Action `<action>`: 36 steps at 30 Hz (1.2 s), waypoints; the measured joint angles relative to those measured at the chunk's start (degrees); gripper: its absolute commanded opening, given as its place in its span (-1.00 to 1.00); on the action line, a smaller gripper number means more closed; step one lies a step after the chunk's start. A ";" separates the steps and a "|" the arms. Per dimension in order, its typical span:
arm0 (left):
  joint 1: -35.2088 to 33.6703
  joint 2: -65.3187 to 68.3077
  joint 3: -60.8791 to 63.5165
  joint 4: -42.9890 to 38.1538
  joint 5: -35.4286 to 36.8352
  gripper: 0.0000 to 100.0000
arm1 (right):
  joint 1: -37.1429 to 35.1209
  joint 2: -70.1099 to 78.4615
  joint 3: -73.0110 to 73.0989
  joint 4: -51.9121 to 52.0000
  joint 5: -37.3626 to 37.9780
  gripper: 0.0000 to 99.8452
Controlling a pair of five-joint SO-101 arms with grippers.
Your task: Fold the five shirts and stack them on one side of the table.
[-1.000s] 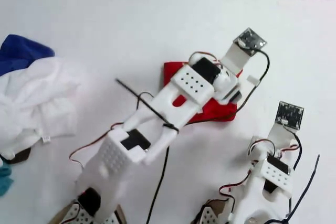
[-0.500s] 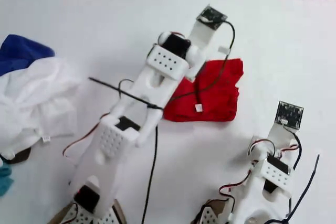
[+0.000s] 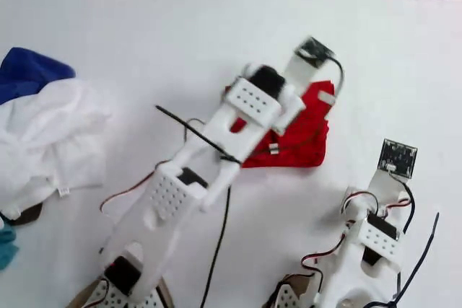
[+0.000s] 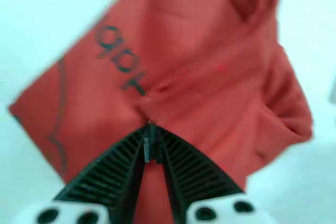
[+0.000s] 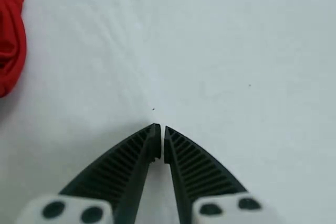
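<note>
Two end effectors are clenched. Nearest us, the right end effector (image 5: pixel 157 142) hangs with its fingertips together over bare white surface (image 5: pixel 236 51), holding nothing. The left end effector (image 4: pixel 151 142) is stretched farther out, its tips pressed together right over the red shirt (image 4: pixel 210 66); we cannot tell whether any cloth is pinched between them. That shirt lies rumpled near the middle of the surface, partly under the left arm (image 3: pixel 253 102). Well apart, at the left edge, a white shirt (image 3: pixel 50 135) lies heaped, a teal cloth (image 3: pixel 4 247) nearer us and a blue shirt (image 3: pixel 29 70) beyond.
</note>
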 measured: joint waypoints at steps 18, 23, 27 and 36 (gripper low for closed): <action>2.81 0.09 -18.02 9.41 0.00 -0.95 | 0.00 0.00 0.00 0.00 0.00 -0.96; -3.43 0.44 -10.64 0.35 0.35 -0.95 | 0.00 0.00 0.00 0.00 0.00 -0.96; -5.27 0.62 -1.76 -7.47 3.96 -0.95 | 0.00 0.00 0.00 0.00 0.00 -0.96; -5.63 0.62 7.65 -14.07 4.84 -0.95 | 0.00 0.00 0.00 0.00 0.00 -0.96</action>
